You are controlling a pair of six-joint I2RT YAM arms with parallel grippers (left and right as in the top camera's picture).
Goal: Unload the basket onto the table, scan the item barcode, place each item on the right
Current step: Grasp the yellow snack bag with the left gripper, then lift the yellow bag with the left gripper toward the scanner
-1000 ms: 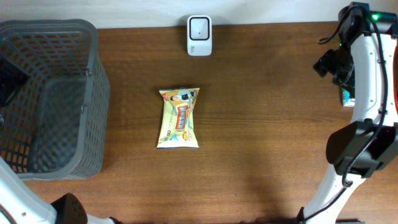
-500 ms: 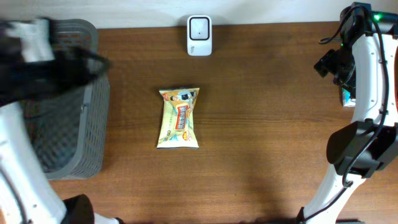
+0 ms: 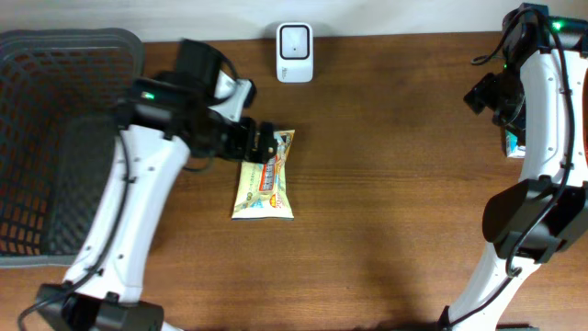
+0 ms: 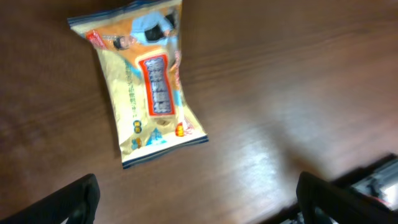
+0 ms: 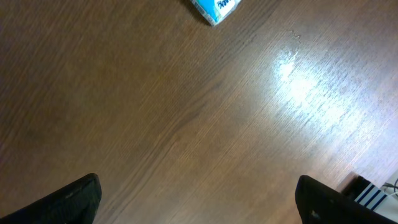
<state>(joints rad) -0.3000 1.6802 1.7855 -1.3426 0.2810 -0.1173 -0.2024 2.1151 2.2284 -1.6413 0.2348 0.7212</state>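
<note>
Swung across from the basket point(image 3: 73, 41), my left gripper point(image 3: 261, 145) hovers, jaws spread, over the far end of the snack packet point(image 3: 265, 188).
I see the packet flat mid-table point(image 3: 386, 202), open wood around; scanner point(image 3: 295, 52) at the far edge; right gripper point(image 5: 199, 202) spread, empty.

Dark brown wood-grain surface point(image 3: 395, 184) fills overhead frame. Pale strip point(image 3: 413, 14) along top edge, beyond surface's far side; wall or not, cannot tell. Bright glare patch point(image 5: 291, 73) upper right of right wrist view; softer sheen point(image 4: 258, 163) lower centre of left wrist view.
</note>
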